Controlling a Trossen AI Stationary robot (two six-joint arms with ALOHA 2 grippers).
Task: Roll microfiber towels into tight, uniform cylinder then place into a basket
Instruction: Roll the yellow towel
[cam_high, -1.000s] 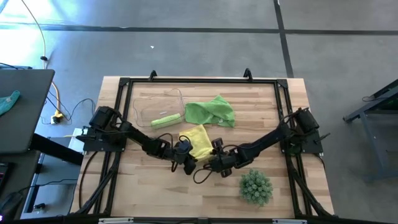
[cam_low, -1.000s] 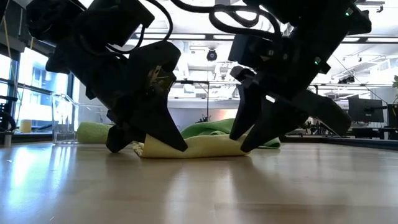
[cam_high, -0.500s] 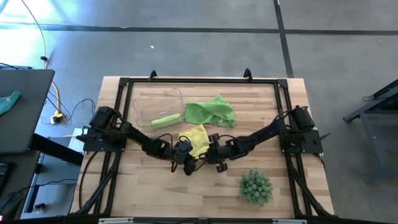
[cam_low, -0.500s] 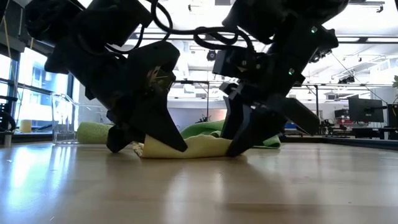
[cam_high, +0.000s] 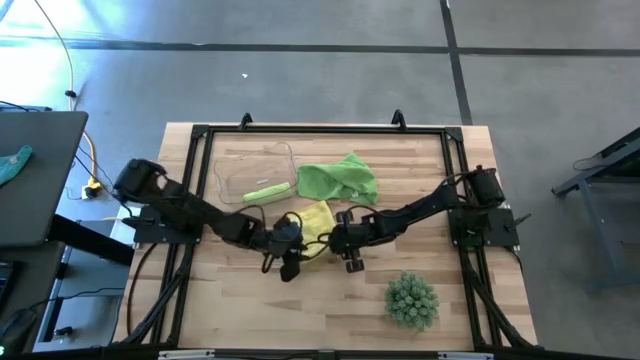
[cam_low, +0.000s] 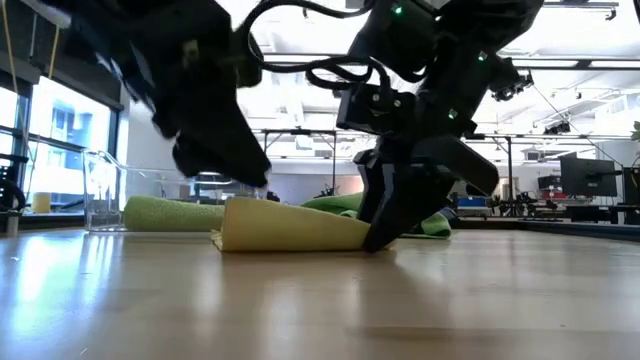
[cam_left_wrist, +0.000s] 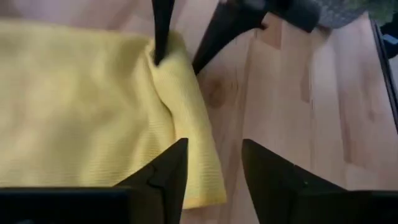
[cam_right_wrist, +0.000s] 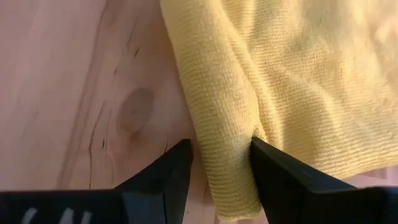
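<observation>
Lying near the middle of the wooden table (cam_high: 460, 300), the yellow towel (cam_high: 316, 220) is flanked by both arms. In the right wrist view, the rolled edge of the yellow towel is seen between the two dark fingers (cam_right_wrist: 163, 177) of the right gripper (cam_high: 337, 237), which are set wide and straddle the fold with their tips pressed down at the cloth's edge; whether the fold is actually squeezed cannot be told. In the low view, the right gripper (cam_low: 385, 225) is seen planted on the table at the towel's end.

The left gripper (cam_high: 287, 240) is held just above the towel's other end, clear of it in the low view (cam_low: 225, 165). Its fingers (cam_left_wrist: 163, 177) are seen parted in the left wrist view, with nothing between them; one finger is over the towel's edge and the other over bare wood.

A rolled green towel (cam_high: 267, 193) is seen inside the clear basket (cam_high: 232, 160) at the table's far left part. A second green towel (cam_high: 338, 180) is left crumpled just beyond the yellow one, beside the basket. A spiky green plant (cam_high: 411, 300) is placed near the table's front edge, well apart from the towels.
</observation>
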